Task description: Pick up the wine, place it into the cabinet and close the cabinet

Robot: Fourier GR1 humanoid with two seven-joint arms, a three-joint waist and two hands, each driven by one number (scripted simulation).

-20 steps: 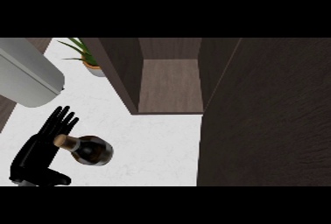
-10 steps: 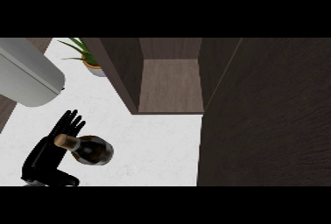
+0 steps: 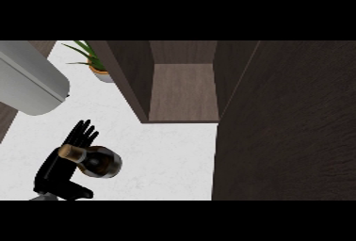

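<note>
Dark glass: the wine (image 3: 99,161) stands upright on the white bench (image 3: 173,155), at the lower left, well short of the cabinet.
Left robot hand (image 3: 64,160): you have it just beside the bottle's left side, fingers straight and spread past the cork; whether the palm touches the glass is hard to tell from above.
Right robot hand: you cannot see it here.
Cabinet (image 3: 182,92): open, its wooden shelf bare; the door (image 3: 285,122) stands swung out at the right.
Nearby: a potted plant (image 3: 94,63) and a grey cylinder (image 3: 28,82) at the upper left.
Risk: if you close the fingers off-centre, the tall bottle could tip or roll away.
Risk: on the carry, you could clip the cabinet's side wall, since the opening is narrow.
</note>
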